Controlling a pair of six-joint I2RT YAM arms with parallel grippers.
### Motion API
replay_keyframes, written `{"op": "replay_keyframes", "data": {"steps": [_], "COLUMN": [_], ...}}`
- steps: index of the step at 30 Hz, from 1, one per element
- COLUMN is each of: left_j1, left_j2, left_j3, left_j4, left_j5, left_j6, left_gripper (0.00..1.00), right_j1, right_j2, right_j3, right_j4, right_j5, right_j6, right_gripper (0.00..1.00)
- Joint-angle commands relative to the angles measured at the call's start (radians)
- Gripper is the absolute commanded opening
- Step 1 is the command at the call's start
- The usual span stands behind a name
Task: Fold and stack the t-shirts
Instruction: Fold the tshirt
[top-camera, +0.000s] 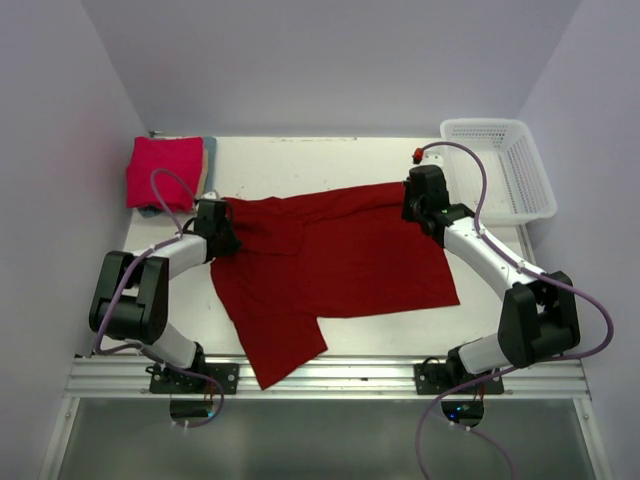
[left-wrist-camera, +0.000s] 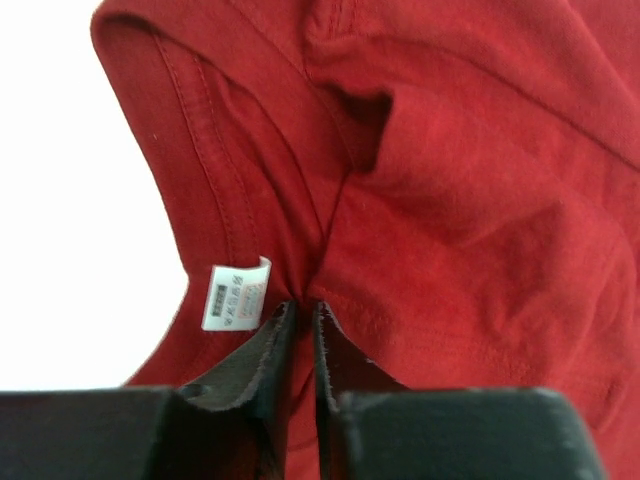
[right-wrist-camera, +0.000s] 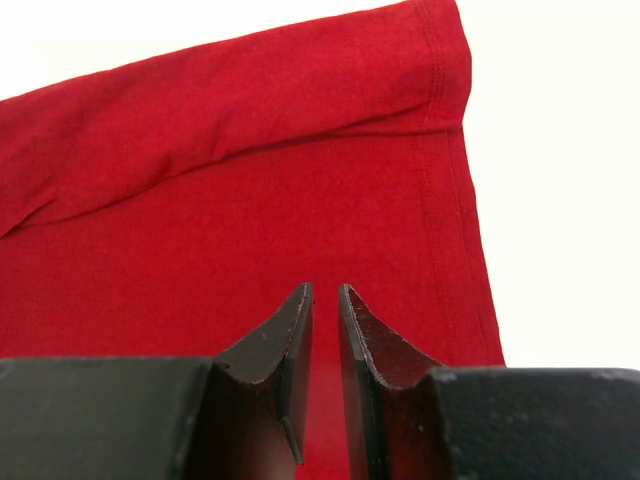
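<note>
A dark crimson t-shirt (top-camera: 330, 265) lies spread across the middle of the table, one sleeve reaching over the front edge. My left gripper (top-camera: 226, 238) is at its upper left, by the collar. In the left wrist view its jaws (left-wrist-camera: 304, 305) are shut on a pinch of the red cloth (left-wrist-camera: 450, 200), right beside a white care label (left-wrist-camera: 234, 294). My right gripper (top-camera: 412, 208) sits at the shirt's upper right corner. Its jaws (right-wrist-camera: 325, 290) stand almost together with nothing in the narrow gap, near the hem. A folded pinkish-red t-shirt (top-camera: 163, 172) lies at the back left on a blue-grey one (top-camera: 148, 210).
A white mesh basket (top-camera: 500, 170) stands at the back right corner. White walls close in the table at the left, the back and the right. The metal rail (top-camera: 330, 378) with both arm bases runs along the front.
</note>
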Motion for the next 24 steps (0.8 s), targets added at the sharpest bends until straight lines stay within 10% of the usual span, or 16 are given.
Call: {"op": "replay_keyframes", "data": {"steps": [1, 24], "left_j1": [0.003, 0.003], "left_j2": [-0.046, 0.047], "left_j3": [0.006, 0.043], "left_j4": [-0.040, -0.012], "left_j5": [0.038, 0.012], "left_j6": [0.005, 0.016], "left_gripper": [0.17, 0.21], "right_j1": [0.002, 0.004], "right_j2": [-0.024, -0.019], "right_j3": [0.000, -0.003], "right_j4": [0.011, 0.011], "right_j5": [0.025, 0.025], "right_j6": [-0.007, -0.010], "right_gripper": [0.20, 0.20]}}
